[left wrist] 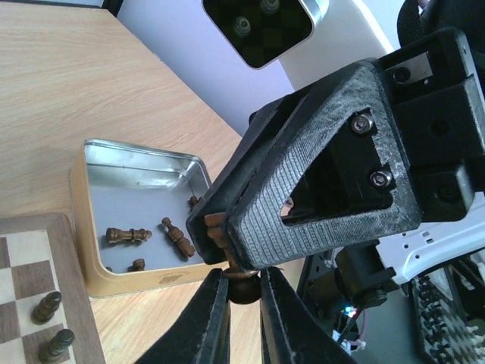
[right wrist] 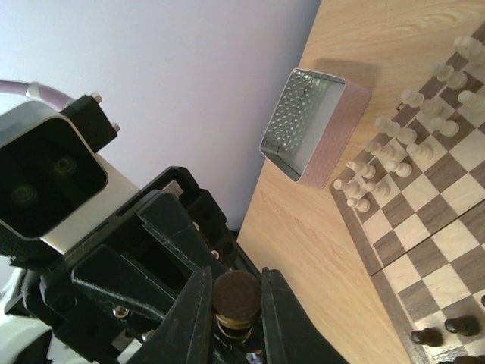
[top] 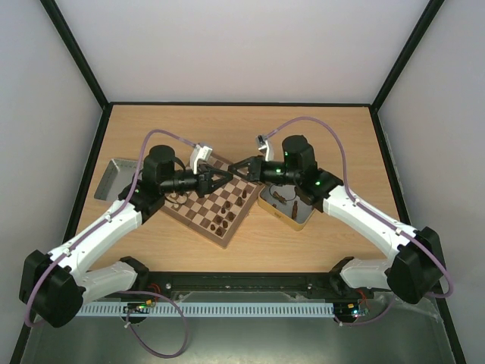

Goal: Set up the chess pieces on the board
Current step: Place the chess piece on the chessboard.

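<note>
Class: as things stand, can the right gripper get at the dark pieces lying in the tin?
Probably not yet: the right gripper and left gripper both pinch one dark piece.

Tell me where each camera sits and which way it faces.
Top external: above and behind the bases, looking down on board, tin, tray; both arms whole, left gripper facing right gripper.
Left wrist: over the board, facing the tin; own fingers shut on a dark piece, right gripper opposite.
Right wrist: facing the tray and pale pieces; own fingers on a dark piece, left gripper opposite.
Shared: both wrist views show the grippers tip to tip, apparently on one piece.
</note>
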Robot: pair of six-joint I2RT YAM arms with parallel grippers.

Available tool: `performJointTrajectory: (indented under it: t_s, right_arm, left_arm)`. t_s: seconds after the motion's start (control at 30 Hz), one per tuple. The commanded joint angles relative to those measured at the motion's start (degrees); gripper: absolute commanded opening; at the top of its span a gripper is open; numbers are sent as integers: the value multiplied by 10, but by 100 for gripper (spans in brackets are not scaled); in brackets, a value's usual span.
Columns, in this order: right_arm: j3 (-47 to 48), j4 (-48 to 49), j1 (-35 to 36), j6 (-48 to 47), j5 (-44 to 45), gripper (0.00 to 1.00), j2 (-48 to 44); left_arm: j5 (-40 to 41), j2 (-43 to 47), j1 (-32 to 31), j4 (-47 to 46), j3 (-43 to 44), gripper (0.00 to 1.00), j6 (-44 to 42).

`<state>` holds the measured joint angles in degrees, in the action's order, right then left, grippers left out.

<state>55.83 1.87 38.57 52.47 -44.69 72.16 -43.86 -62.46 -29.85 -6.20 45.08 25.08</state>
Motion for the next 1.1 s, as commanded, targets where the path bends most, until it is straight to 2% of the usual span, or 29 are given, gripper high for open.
performJointTrajectory:
  t_s: [0.0, 0.07, 0.17, 0.2, 0.3, 0.4, 0.53, 0.8, 1.07]
  right_arm:
    - [-13, 48, -1, 31, 5, 7, -2]
    - [-30, 92, -1, 72, 31, 5, -12]
    - [-53, 162, 0, 152, 89, 5, -26]
    - [-58, 178, 1, 179, 111, 5, -29]
    - [-73, 209, 2, 255, 163, 5, -34]
    - [-91, 238, 2, 309, 188, 5, -37]
    - [-95, 231, 3, 338, 191, 6, -31]
    - [-113, 268, 8, 378, 180, 6, -23]
    - [-126, 300, 11, 397, 160, 5, -16]
  left_arm:
    - [-4, 2, -1, -30, 17, 15, 15]
    - [3, 7, -1, -50, 9, 36, 42]
    - [26, 26, -2, -128, -25, 58, 111]
    - [43, 33, -3, -157, -38, 63, 138]
    - [88, 43, -10, -222, -69, 68, 189]
    - [137, 40, -17, -247, -82, 69, 219]
    - [160, 24, -22, -277, -82, 66, 245]
    - [177, -18, -32, -307, -75, 47, 268]
    - [172, -50, -38, -333, -62, 41, 270]
